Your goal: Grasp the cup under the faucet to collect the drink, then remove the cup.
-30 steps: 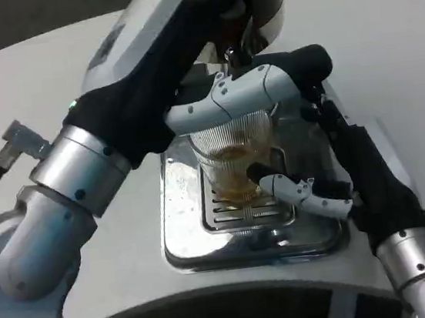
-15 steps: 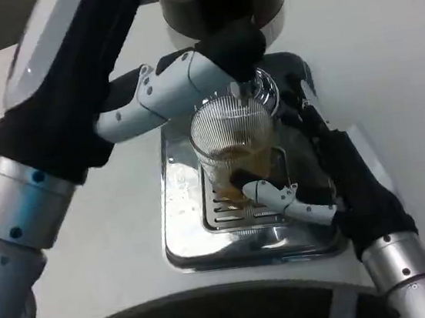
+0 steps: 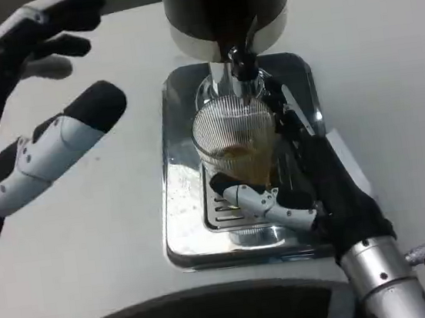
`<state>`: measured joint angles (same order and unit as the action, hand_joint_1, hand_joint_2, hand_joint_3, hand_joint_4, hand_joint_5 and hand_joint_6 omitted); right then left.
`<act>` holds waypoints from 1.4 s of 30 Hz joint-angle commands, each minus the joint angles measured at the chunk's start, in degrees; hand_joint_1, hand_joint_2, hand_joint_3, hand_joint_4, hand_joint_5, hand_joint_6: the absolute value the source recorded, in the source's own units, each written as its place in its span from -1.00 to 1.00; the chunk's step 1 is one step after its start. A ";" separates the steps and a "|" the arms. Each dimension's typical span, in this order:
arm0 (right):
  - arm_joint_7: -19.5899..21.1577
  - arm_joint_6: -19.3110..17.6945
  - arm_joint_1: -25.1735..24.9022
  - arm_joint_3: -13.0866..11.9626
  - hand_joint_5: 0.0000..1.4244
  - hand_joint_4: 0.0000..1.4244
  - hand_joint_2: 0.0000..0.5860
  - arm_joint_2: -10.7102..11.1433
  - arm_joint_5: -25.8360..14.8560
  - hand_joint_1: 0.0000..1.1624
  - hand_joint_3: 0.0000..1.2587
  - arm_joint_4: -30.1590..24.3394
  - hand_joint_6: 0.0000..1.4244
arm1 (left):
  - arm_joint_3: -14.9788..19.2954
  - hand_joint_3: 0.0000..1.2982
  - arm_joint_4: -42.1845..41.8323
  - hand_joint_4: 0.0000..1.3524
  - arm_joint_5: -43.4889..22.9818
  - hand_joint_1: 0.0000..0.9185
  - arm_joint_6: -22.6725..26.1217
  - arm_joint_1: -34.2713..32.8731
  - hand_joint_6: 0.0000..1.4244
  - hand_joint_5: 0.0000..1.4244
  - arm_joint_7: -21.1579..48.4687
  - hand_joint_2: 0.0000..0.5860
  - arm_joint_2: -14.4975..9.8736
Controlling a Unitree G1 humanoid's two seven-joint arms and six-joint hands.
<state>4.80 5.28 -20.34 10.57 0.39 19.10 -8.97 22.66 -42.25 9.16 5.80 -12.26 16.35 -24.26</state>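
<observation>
While the white table [image 3: 387,68] fills the frame from edge to edge, we note the largest object on it: the dark drink dispenser [image 3: 225,6] at top centre, its faucet [image 3: 241,66] pointing straight down. Below it sits the chrome drip tray [image 3: 182,225], running from centre to lower centre, with a slotted grate under the spout.

The left hand [image 3: 25,120] hangs in the upper left of the frame, well apart from the tray, fingers spread and holding nothing. The right hand [image 3: 309,186] reaches in from the lower right; its thumb lies across the near side of the cup and the dark fingers run up along the cup's right side, so we read it as placed around the cup but not yet closed on it. How far the fingers wrap behind the cup, we cannot tell.

The ribbed glass cup [image 3: 233,137] stands upright at frame centre on the grate, directly beneath the faucet, rim just below the spout. Amber liquid fills the lower part.

Judgement: the cup's long axis is vertical and the spout sits close above the rim. Removal by the right hand, the nearer one, therefore calls for drawing the cup toward the lower frame edge before lifting.
</observation>
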 commanded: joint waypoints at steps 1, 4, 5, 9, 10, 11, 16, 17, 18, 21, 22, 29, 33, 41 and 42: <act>2.13 -0.08 -2.14 0.54 -0.86 -0.95 -0.25 -1.51 1.24 0.39 -1.00 4.14 -0.84 | 5.71 -0.50 1.93 -0.57 -1.97 -1.00 0.06 3.58 -0.42 -0.51 0.88 -0.79 -3.45; 3.26 -0.39 -3.12 0.72 -0.86 -0.95 -0.25 -2.16 1.67 0.39 -1.00 6.17 -0.84 | 7.41 -0.50 3.33 -0.57 -3.16 -1.00 -0.50 5.20 -0.41 -0.50 1.22 -0.79 -4.97; 3.79 -0.41 -3.58 0.72 -0.86 -0.95 -0.25 -2.52 1.76 0.39 -1.00 7.08 -0.84 | 7.80 -0.50 3.75 -0.57 -3.44 -1.00 -0.69 5.68 -0.41 -0.50 1.34 -0.79 -5.33; 5.92 -0.47 -5.19 0.59 -0.86 -0.95 -0.25 -3.60 2.30 0.39 -1.00 10.16 -0.84 | 8.44 -0.50 5.25 -0.57 -4.37 -1.00 -1.13 7.14 -0.41 -0.50 1.43 -0.79 -6.57; 6.57 -0.59 -5.72 0.38 -0.86 -0.95 -0.25 -3.88 2.19 0.39 -1.00 11.17 -0.84 | 8.33 -0.50 5.49 -0.57 -4.46 -1.00 -1.14 7.40 -0.41 -0.50 1.43 -0.79 -6.85; 7.03 -0.70 -6.08 0.24 -0.86 -0.95 -0.25 -4.06 2.10 0.39 -1.00 11.88 -0.84 | 8.11 -0.50 5.60 -0.57 -4.43 -1.00 -1.13 7.66 -0.42 -0.50 1.40 -0.79 -7.06; 8.59 -1.49 -7.52 -0.25 -0.86 -0.95 -0.25 -4.71 1.61 0.39 -1.00 14.52 -0.84 | 6.91 -0.50 5.41 -0.58 -3.74 -1.00 -0.33 8.59 -0.42 -0.50 0.89 -0.79 -7.19; 8.92 -1.58 -7.69 -0.29 -0.86 -0.95 -0.25 -4.85 1.72 0.39 -1.00 14.84 -0.84 | 6.62 -0.50 5.32 -0.58 -3.57 -1.00 0.00 8.71 -0.42 -0.50 0.87 -0.79 -7.19; 9.33 -1.67 -7.89 -0.35 -0.84 -0.94 -0.25 -5.03 1.78 0.39 -1.00 15.24 -0.84 | 6.45 -0.50 5.27 -0.58 -3.49 -1.00 0.20 8.79 -0.42 -0.51 0.85 -0.79 -7.22; 10.47 -1.72 -8.54 -0.49 -0.79 -0.90 -0.25 -5.49 1.84 0.39 -1.00 16.43 -0.84 | 5.81 -0.50 5.10 -0.58 -3.03 -1.00 0.58 8.98 -0.43 -0.52 0.78 -0.78 -7.36; 10.73 -1.86 -9.02 -0.52 -0.79 -0.88 -0.25 -5.65 1.72 0.39 -1.00 17.21 -0.84 | 5.59 -0.50 5.02 -0.59 -2.90 -1.00 0.72 9.12 -0.43 -0.53 0.85 -0.78 -7.40; 12.54 -3.30 -10.18 -0.23 -0.67 -0.75 -0.25 -6.45 1.69 0.39 -0.88 20.47 -0.74 | 5.41 -0.50 4.64 -0.60 -2.09 -1.00 0.90 10.81 -0.44 -0.54 1.33 -0.78 -8.26; 14.22 -4.79 -9.96 -0.49 -0.50 -0.55 -0.28 -7.52 1.09 0.47 -0.64 21.88 -0.54 | 4.84 -0.50 3.78 -0.60 -1.98 -1.00 0.12 11.71 -0.45 -0.55 1.73 -0.80 -8.36; 17.02 -6.30 -9.17 -0.14 -0.31 -0.35 -0.28 -9.06 0.03 0.53 -0.42 22.48 -0.28 | 2.72 -0.51 7.13 -0.63 -0.22 -1.00 -1.09 11.81 -0.48 -0.59 2.68 -0.81 -10.59; 17.20 -6.33 -9.10 -0.03 -0.30 -0.34 -0.28 -9.09 -0.06 0.53 -0.41 22.48 -0.26 | 1.68 -0.51 7.75 -0.64 0.37 -1.00 -1.18 11.59 -0.48 -0.59 2.39 -0.81 -10.48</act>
<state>21.55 -1.60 -30.91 10.17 -5.68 19.81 12.00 26.18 -36.25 8.09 5.75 -0.65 18.48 -33.83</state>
